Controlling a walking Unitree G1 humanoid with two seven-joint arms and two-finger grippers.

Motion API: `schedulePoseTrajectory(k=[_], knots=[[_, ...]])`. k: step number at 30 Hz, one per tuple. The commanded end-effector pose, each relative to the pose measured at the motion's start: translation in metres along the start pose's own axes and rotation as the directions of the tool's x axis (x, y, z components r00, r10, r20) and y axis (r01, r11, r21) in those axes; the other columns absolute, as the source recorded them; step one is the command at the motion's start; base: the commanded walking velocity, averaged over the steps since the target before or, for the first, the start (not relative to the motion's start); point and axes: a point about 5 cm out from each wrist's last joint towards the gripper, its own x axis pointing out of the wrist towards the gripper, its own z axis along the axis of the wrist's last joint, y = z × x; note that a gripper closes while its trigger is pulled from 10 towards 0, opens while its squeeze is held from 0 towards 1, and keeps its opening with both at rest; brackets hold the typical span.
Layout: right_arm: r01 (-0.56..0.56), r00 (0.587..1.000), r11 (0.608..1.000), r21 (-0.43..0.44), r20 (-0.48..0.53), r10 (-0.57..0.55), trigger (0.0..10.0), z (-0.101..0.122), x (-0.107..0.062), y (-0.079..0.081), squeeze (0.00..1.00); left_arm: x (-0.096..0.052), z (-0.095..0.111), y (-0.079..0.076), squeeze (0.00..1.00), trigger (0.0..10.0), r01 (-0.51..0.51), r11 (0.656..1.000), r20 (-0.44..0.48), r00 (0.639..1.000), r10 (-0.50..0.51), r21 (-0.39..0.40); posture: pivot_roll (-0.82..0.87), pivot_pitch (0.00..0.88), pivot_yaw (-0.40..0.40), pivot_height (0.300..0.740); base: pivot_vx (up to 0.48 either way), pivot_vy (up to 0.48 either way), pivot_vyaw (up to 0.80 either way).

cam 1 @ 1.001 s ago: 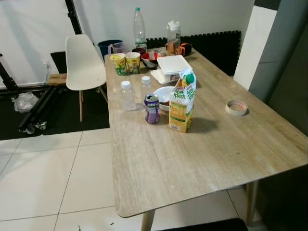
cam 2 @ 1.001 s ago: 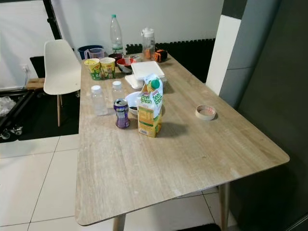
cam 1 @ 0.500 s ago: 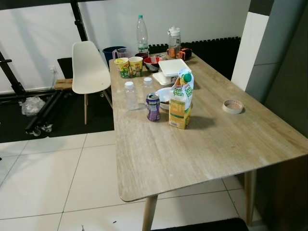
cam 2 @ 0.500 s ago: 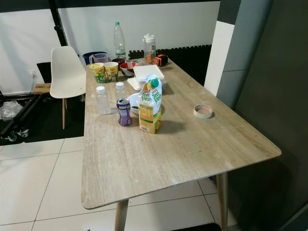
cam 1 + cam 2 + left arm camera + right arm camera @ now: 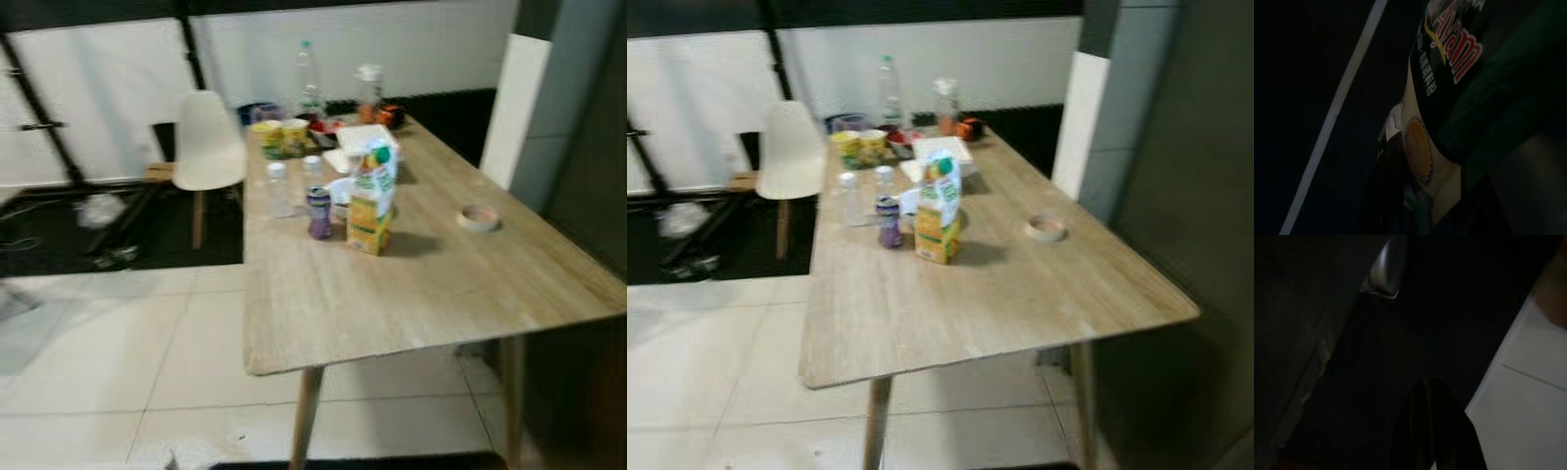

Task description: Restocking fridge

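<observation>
The head views are blurred, which fits a robot on the move. A wooden table (image 5: pixel 421 284) runs from the centre of the frame up toward the back wall, and the groceries sit bunched on its far half, probably set out there as the stock to be carried to the fridge. Foremost stands a juice carton (image 5: pixel 370 201) with a green cap, upright; just to its left is a purple drink can (image 5: pixel 319 212), and behind that two small clear bottles (image 5: pixel 279 188). Further up the frame are two yellow cups (image 5: pixel 280 137), a white lidded box (image 5: pixel 364 139), a tall water bottle (image 5: pixel 310 80) and a jar (image 5: pixel 368 86). A roll of tape (image 5: pixel 478 217) lies alone toward the right edge, well apart from the food. A white chair (image 5: pixel 209 145) stands at the table's left side.

The left wrist view is very dark, yet a package printed "Ayam" (image 5: pixel 1459 73) sits right against the camera, so the left claw is most likely clamped on it for carrying. The right wrist view shows two dark fingers side by side over pale floor; the right claw is together.
</observation>
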Motion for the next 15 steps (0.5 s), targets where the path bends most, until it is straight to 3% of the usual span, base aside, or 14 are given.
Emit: schedulePoseTrajectory(k=[1, 15], knots=[[0.029, 0.995, 0.999, 0.014, 0.091, -0.030, 10.0, 0.0248, 0.0006, -0.0033, 0.00, 0.0020, 0.0141, -0.0038, 0.00, 10.0, 0.011, 1.000, 0.041, 0.999, -0.012, 0.010, -0.09, 0.000, 0.022, 0.740, -0.311, 0.000, 0.00], [0.022, 0.997, 1.000, 0.004, 0.075, -0.022, 10.0, 0.0219, 0.0008, -0.0023, 0.00, 0.0022, 0.0149, -0.0043, 0.00, 10.0, 0.014, 1.000, 0.042, 0.999, -0.014, 0.007, -0.08, 0.000, 0.022, 0.740, -0.309, 0.000, -0.05]])
